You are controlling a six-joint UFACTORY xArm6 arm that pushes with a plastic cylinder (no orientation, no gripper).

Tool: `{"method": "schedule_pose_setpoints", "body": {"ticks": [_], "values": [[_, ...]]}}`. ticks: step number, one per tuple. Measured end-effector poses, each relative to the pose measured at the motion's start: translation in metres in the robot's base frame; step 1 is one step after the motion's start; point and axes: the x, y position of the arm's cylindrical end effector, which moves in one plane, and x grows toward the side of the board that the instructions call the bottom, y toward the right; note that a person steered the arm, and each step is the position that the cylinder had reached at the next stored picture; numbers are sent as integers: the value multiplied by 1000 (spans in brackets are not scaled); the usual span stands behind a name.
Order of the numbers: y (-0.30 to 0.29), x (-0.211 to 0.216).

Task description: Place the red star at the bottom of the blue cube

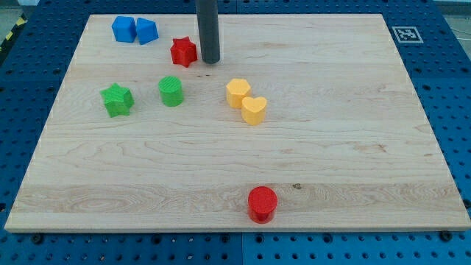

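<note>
Nearest the camera: a red cylinder [262, 204] stands close to the board's bottom edge, a little right of centre, well apart from every other block
Board: a pale wooden board [353, 140] fills most of the view and rests on a blue pegboard table [449, 103]
Marker: a small black-and-white square tag [407, 34] sits at the board's top right corner
Rod: a straight dark rod comes down from the view's top; my tip [210, 61] touches the board just right of the red star; it is a bare rod, with no jaws or fingers to spread or pinch
Yellow pair: a yellow hexagonal block [237, 93] and a yellow heart [254, 110] touch, near the centre
Green pair: a green star [117, 100] at the left, a green cylinder [171, 90] near it
Blue pair: a blue cube [124, 29] and a blue wedge-like block [147, 31] sit side by side at top left
Red star: the red star [183, 51] lies below and right of the blue cube, near the wedge-like block, not touching it
</note>
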Motion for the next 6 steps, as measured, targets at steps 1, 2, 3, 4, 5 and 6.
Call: {"method": "schedule_pose_setpoints", "body": {"ticks": [1, 2, 3, 4, 5, 6], "values": [[-25, -1], [-58, 1], [-75, 1], [-68, 7], [-71, 20], [-74, 20]]}}
